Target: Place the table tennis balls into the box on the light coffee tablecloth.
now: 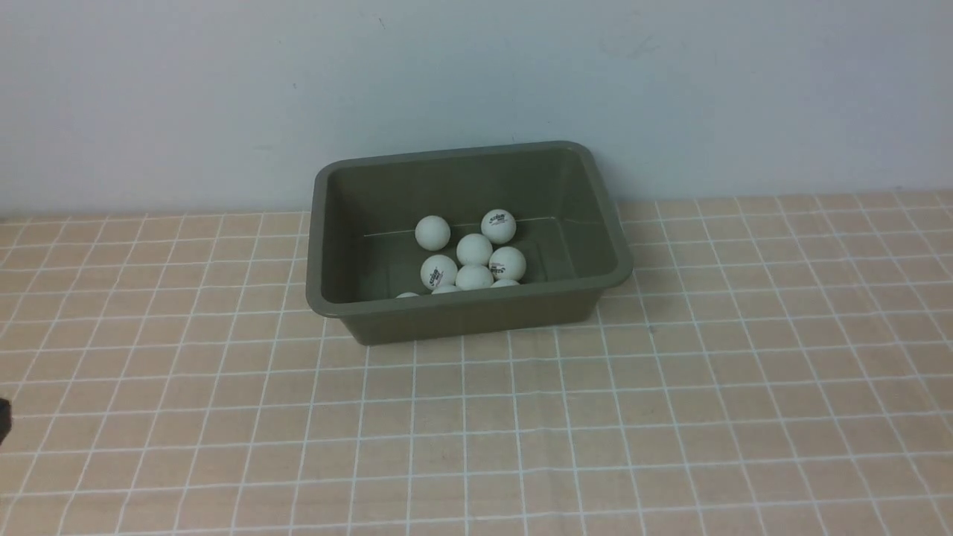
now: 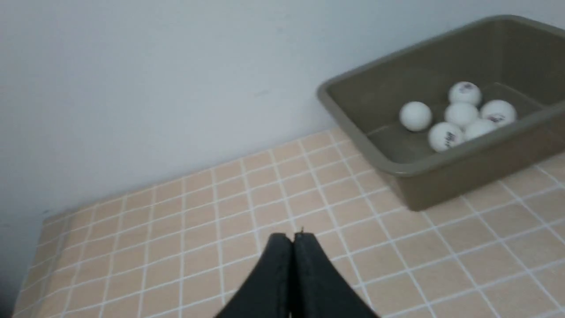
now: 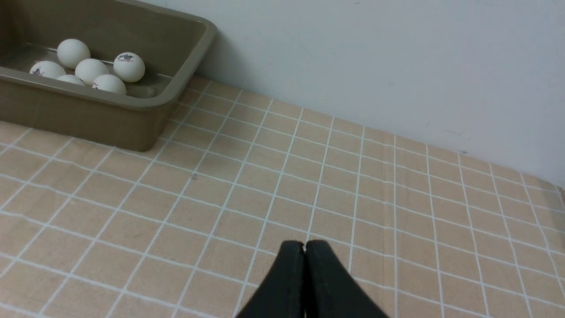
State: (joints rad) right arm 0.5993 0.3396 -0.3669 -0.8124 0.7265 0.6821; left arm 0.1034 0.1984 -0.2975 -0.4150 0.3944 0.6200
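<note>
The olive-green box stands on the light coffee tablecloth near the back wall. Several white table tennis balls lie clustered on its floor, some half hidden behind the near wall. In the left wrist view the box and balls are off to one side of my left gripper, which is shut with nothing in it. My right gripper is likewise shut and empty over bare cloth, well away from the box and its balls. No ball lies on the cloth.
A pale wall rises just behind the box. The cloth's far edge meets it. A dark bit of the left arm shows at the front view's left edge.
</note>
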